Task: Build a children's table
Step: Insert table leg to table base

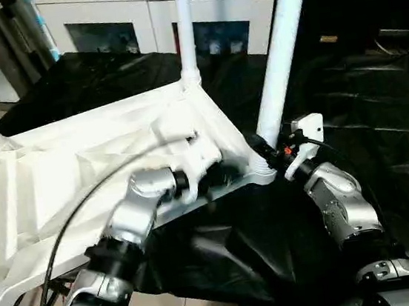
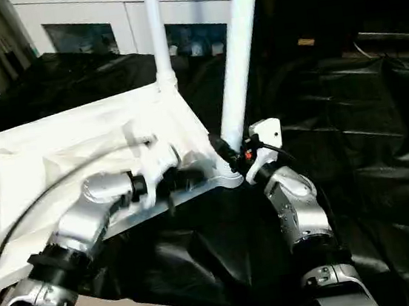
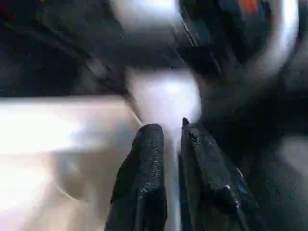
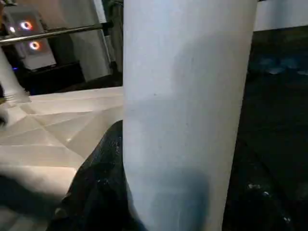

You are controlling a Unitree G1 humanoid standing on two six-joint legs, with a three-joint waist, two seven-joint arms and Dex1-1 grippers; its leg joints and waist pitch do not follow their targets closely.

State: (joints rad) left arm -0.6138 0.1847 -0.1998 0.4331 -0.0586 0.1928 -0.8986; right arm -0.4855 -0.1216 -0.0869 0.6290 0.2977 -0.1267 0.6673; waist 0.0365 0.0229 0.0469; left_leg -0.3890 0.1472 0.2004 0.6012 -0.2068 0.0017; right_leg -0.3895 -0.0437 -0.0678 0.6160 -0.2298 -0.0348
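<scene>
Left eye view: tabletop (image 1: 80, 176) lies underside up on black-draped table (image 1: 377, 102), w/ three legs standing in corner sockets. Right gripper (image 1: 264, 151) clamps the near leg (image 1: 281, 46) just above its socket (image 1: 260, 170); left gripper (image 1: 219, 177) sits at the tabletop edge beside that corner. Left wrist view adds what the head cam can't: both fingers (image 3: 144, 178) are slightly open, the thin white edge visible between them. Right wrist view: leg fills the gap, black finger (image 4: 103, 183) pressed on its side. White cabinet (image 1: 135, 12) behind.
</scene>
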